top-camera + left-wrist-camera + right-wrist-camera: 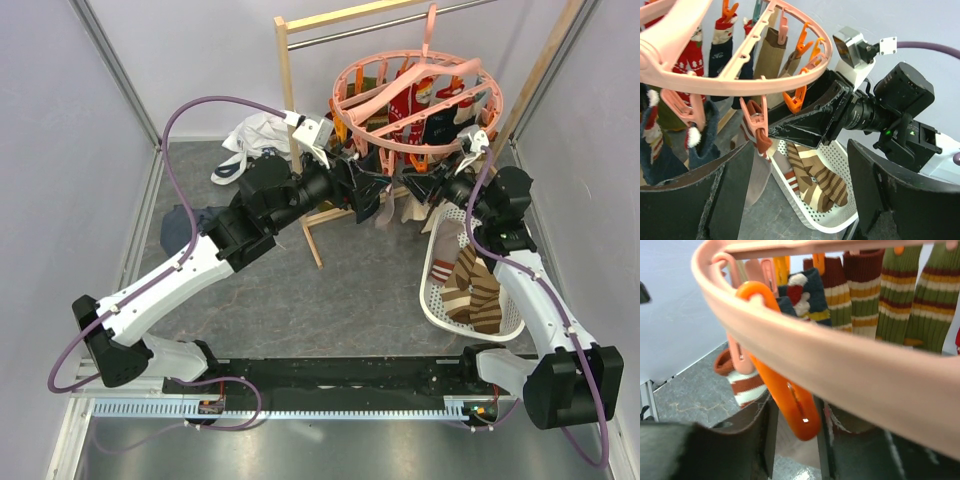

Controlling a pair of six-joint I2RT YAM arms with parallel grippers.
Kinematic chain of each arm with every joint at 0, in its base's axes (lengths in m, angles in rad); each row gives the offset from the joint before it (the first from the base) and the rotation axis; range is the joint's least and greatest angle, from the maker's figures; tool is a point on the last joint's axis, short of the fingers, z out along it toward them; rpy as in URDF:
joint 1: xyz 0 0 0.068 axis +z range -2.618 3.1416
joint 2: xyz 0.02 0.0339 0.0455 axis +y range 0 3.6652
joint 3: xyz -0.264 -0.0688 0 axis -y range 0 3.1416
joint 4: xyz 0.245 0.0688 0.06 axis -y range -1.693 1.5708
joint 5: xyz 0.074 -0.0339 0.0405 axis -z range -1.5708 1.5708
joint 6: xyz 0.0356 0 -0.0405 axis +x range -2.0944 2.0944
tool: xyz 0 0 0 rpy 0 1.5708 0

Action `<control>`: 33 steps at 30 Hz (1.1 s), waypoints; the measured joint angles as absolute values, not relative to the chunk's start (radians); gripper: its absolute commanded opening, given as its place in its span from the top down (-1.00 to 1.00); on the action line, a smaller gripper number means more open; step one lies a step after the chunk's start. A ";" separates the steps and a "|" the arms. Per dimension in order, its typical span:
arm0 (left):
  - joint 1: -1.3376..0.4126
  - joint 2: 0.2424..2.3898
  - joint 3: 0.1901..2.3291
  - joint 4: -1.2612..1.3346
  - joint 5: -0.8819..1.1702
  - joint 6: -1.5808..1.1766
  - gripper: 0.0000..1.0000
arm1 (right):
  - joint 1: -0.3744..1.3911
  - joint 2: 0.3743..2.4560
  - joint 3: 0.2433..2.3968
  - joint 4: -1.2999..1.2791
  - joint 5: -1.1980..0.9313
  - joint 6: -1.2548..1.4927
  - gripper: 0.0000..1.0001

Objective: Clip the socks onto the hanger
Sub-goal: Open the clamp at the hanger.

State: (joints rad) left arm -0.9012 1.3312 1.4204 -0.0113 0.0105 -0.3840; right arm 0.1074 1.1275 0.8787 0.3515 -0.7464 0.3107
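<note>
Round pink hanger point(675, 70) hangs on the rail point(350, 33), striped socks point(895, 295) clipped around its ring. Left gripper point(368, 192) jaws gape wide; right gripper point(425, 185) jaws nearly shut.

Wooden rack point(290, 100) with metal bar point(370, 28) stands at the back of the grey table point(330, 310). White garment point(250, 140) with dark trim is crumpled left of the rack's post. Blue-grey cloth point(178, 225) lies near the left wall. White perforated basket point(428, 297) sits right of the rack's foot.
</note>
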 measured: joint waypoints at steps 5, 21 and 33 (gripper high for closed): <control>-0.910 1.333 1.428 -0.013 0.008 -0.391 -0.61 | 0.107 1.123 0.907 0.339 -0.768 0.315 0.57; -0.982 1.362 1.449 -0.013 -0.059 -0.436 -0.59 | 0.151 1.062 0.908 0.247 -0.777 0.303 1.00; -1.047 1.458 1.512 -0.014 -0.240 -0.375 -0.38 | 0.243 1.061 0.970 0.064 -0.675 0.204 1.00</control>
State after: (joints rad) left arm -1.0470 1.4582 1.5120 -0.0139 -0.2401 -0.3752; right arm 0.2428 1.0615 0.9703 0.0635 -0.6746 0.2035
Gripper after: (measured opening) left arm 0.702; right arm 0.254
